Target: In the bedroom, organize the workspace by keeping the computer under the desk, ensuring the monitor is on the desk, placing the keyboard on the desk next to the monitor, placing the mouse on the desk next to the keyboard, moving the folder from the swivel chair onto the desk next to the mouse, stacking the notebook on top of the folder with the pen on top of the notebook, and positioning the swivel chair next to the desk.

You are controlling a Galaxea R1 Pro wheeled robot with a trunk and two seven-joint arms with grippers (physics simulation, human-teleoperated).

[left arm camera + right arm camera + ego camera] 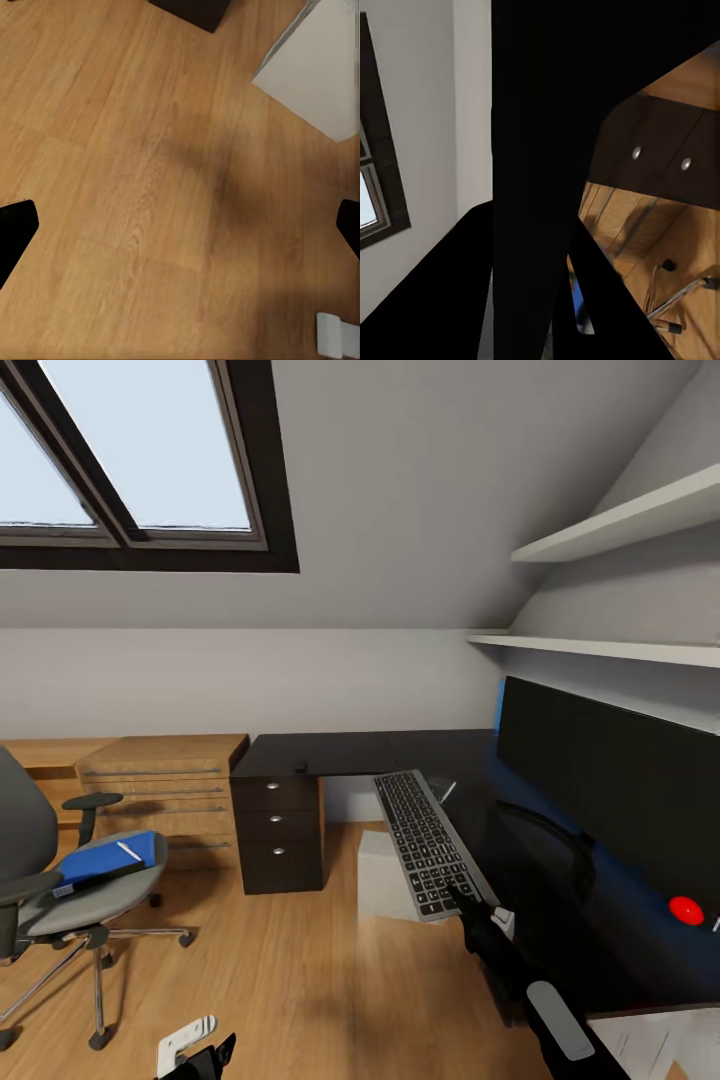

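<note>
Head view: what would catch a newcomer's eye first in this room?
Probably the very wide black monitor on the black desk at right, its red dot glowing. Next, the grey keyboard at the desk's front edge, with the right hand at its near end. At left, a bright blue folder lies on the swivel chair.

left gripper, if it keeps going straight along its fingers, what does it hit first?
Most likely the bare wooden floor: the left wrist view looks straight down onto the planks between the open left gripper fingers. The grey computer sits off to one side, out of that line.
</note>
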